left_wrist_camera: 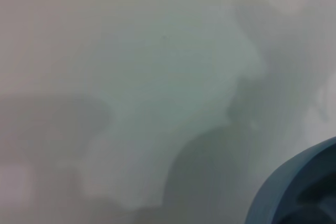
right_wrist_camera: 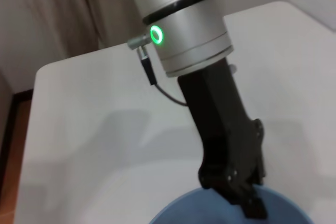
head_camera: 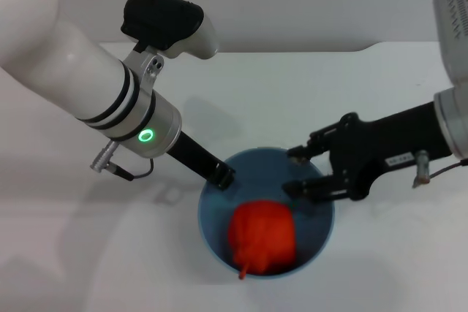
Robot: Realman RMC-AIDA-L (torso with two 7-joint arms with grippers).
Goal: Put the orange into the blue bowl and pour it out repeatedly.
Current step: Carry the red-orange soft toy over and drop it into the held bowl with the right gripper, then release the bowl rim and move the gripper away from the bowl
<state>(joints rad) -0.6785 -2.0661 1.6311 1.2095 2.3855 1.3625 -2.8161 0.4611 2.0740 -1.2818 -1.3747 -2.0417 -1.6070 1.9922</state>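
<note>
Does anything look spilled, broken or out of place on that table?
Nothing stands out. The orange sits inside the bowl; the left gripper grips its rim, and the right gripper is open above it.

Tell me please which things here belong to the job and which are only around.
Belong to the job:
- small round red-orange orange, inside the bowl
- deep light-blue glossy bowl
- left gripper, shut on the bowl's rim
- right gripper, open above the bowl

Only around:
- white table
</note>
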